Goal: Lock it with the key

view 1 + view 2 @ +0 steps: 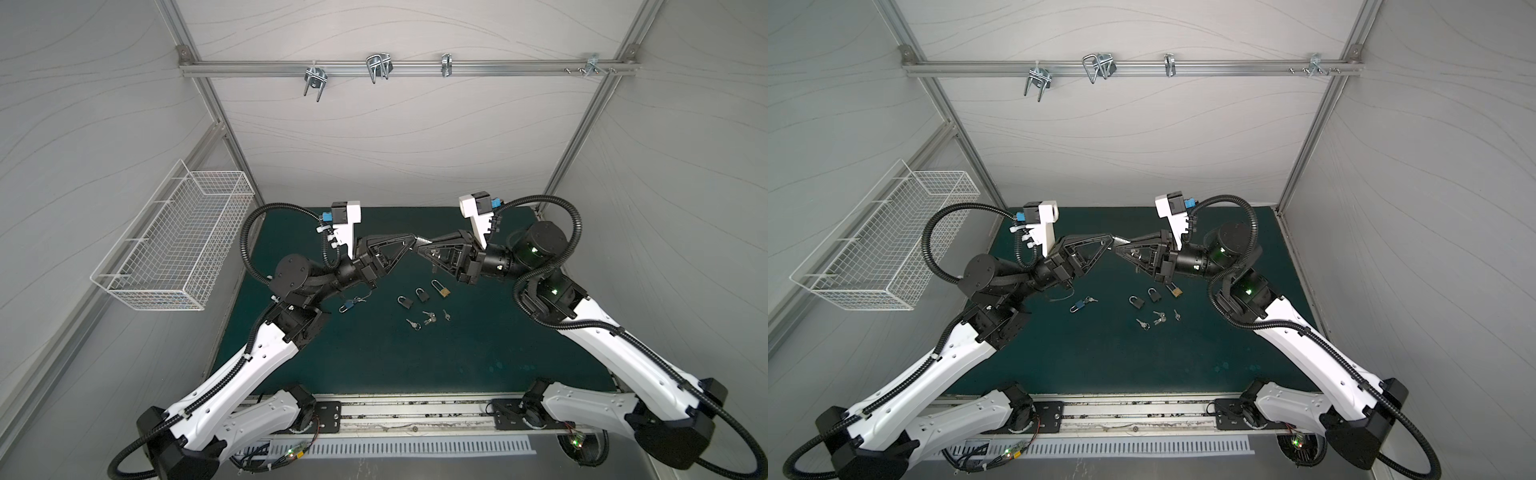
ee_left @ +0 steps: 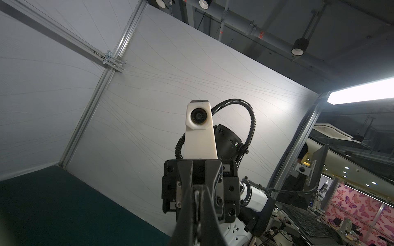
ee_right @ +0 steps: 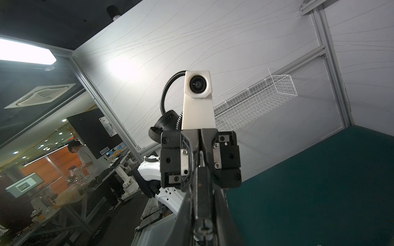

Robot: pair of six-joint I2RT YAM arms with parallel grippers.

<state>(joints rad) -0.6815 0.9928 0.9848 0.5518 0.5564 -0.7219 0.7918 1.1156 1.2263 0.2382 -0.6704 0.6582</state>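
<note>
Between left claw and right claw, contents indistinct.

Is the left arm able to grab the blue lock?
Probably yes: the blue lock lies uncovered on the mat beside that arm, but the left gripper is shut and raised, so it must lower and open.

Three padlocks lie flat on the green mat in a short row climbing toward 2 o'clock: one black padlock, a second black padlock, and a brass padlock with a long shackle. At their 6 o'clock sit three silver key bunches. Off at 9 o'clock lies a blue padlock, with ringed keys at its 2 o'clock end. Above the mat, a silvery key-like piece hangs within the right gripper. How it is gripped is hidden.
</note>
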